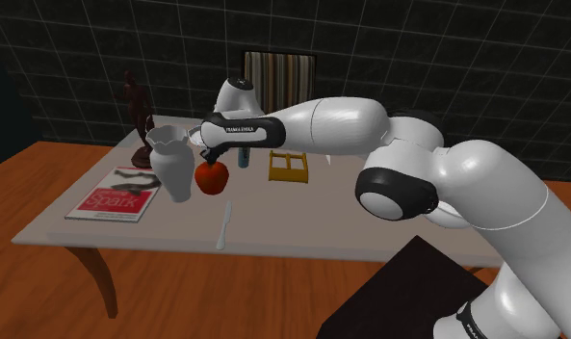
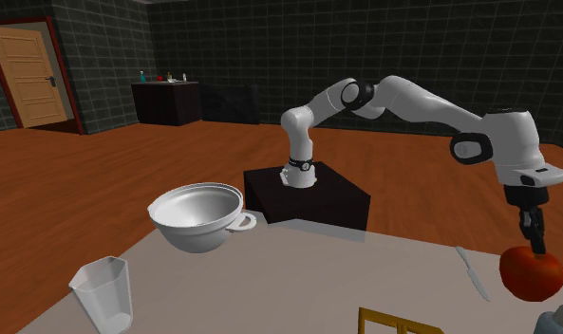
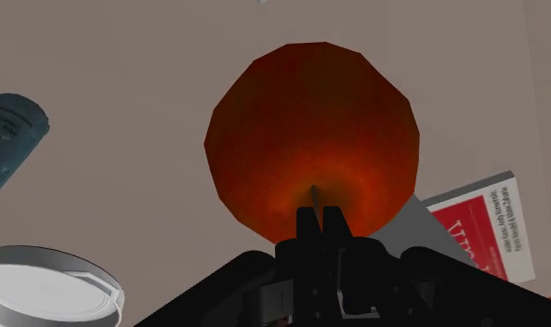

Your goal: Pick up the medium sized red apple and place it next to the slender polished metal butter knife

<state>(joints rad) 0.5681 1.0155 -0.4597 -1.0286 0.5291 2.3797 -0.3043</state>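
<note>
The red apple [image 1: 212, 177] is under my gripper [image 1: 214, 160], beside the white vase on the grey table [image 1: 302, 217]. In the wrist view my two fingers have closed together on the stem at the top of the apple [image 3: 312, 130]. The second exterior view shows the gripper [image 2: 534, 245] pointing straight down onto the apple [image 2: 532, 273]. I cannot tell whether the apple touches the tabletop. The slim metal butter knife [image 1: 223, 226] lies flat nearer the table's front edge, a short way from the apple; it also appears as the knife [image 2: 472, 272] to the apple's left.
A white vase [image 1: 169, 164], a red magazine [image 1: 112, 193] and a dark figurine [image 1: 137, 116] stand at the shoulder view's left. A blue bottle [image 1: 243, 154], a yellow wooden rack [image 1: 288, 167], a metal bowl [image 2: 198, 216] and a clear cup [image 2: 103, 294] sit further back.
</note>
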